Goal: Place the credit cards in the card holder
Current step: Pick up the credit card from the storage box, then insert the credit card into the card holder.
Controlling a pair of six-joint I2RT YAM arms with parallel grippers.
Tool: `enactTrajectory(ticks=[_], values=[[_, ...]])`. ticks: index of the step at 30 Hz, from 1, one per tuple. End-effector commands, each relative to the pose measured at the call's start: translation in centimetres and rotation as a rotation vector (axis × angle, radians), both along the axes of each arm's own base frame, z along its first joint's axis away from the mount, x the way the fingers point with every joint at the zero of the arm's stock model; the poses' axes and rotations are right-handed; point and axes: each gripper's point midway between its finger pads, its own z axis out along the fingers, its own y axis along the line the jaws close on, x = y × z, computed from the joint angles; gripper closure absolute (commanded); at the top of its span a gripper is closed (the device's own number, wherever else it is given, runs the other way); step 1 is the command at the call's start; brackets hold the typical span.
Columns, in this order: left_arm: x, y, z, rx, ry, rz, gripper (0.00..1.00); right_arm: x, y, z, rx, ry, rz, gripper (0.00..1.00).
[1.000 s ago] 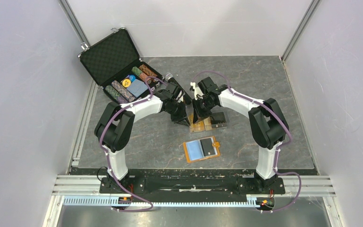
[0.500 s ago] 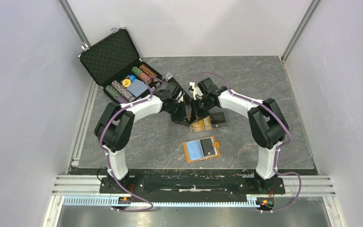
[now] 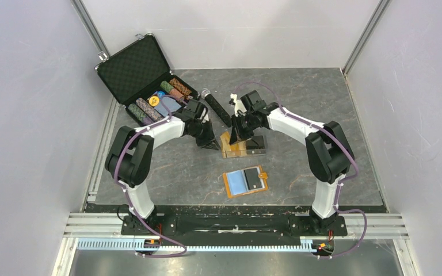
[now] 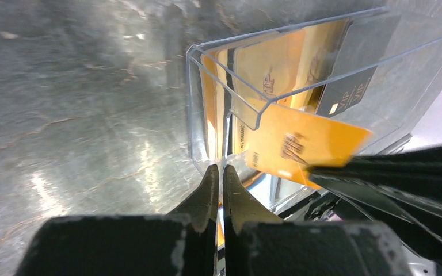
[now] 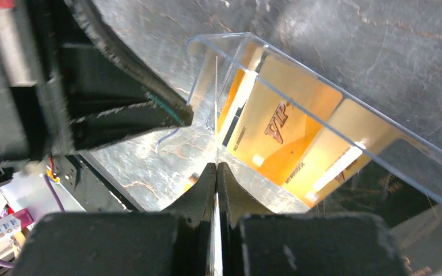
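From above, the right gripper (image 3: pixel 234 138) hides part of the clear stand (image 3: pixel 255 148). In the left wrist view, the gold card (image 4: pixel 299 146) is blurred at its right end.

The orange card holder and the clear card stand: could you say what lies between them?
Bare tabletop only, in the top view, between card holder and stand.

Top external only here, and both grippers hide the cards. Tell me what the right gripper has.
Observer: The left wrist view shows the right gripper shut on a gold card, pinching one corner at the front lip of the clear tray.
Operator: Now report the left gripper's grip.
Observer: The left gripper appears closed on the clear tray's near wall, its fingers almost meeting.
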Motion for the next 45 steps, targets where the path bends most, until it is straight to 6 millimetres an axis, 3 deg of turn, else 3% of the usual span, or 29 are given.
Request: enactTrajectory(ticks=[1, 6, 10, 13, 16, 20, 25, 34, 39, 45], values=[[1.4, 3.5, -0.3, 0.083, -0.046, 0.076, 0.98, 1.6, 1.8, 6.6, 0.114, -0.145, 0.000, 1.00], [2.0, 4.9, 0.7, 0.098, -0.081, 0.094, 0.97, 1.7, 1.5, 8.3, 0.157, -0.172, -0.016, 1.00], [2.2, 5.7, 2.7, 0.117, -0.141, 0.092, 0.79, 1.5, 1.1, 9.3, 0.190, -0.173, -0.028, 1.00], [2.0, 6.5, 4.8, 0.138, -0.200, 0.096, 0.72, 1.1, 0.6, 10.0, 0.212, -0.177, -0.041, 1.00], [1.2, 7.3, 6.7, 0.148, -0.248, 0.096, 0.69, 0.5, 0.0, 10.6, 0.237, -0.173, -0.045, 1.00], [-0.7, 7.6, 7.7, 0.122, -0.262, 0.086, 0.69, -1.0, -1.1, 10.8, 0.262, -0.146, -0.045, 1.00], [-4.4, 6.8, 6.8, 0.062, -0.221, 0.064, 0.69, -3.7, -2.7, 9.8, 0.287, -0.076, -0.036, 1.00], [-10.4, 2.9, 3.6, -0.052, -0.162, 0.000, 0.74, -9.1, -4.9, 7.0, 0.299, 0.004, -0.006, 1.00], [-12.0, 0.6, 2.5, -0.068, -0.136, -0.055, 0.75, -11.7, -5.9, 4.7, 0.294, 0.082, 0.001, 1.00], [-12.2, -1.9, 1.7, -0.087, -0.124, -0.093, 0.76, -13.5, -7.2, 2.2, 0.282, 0.137, -0.034, 1.00]])
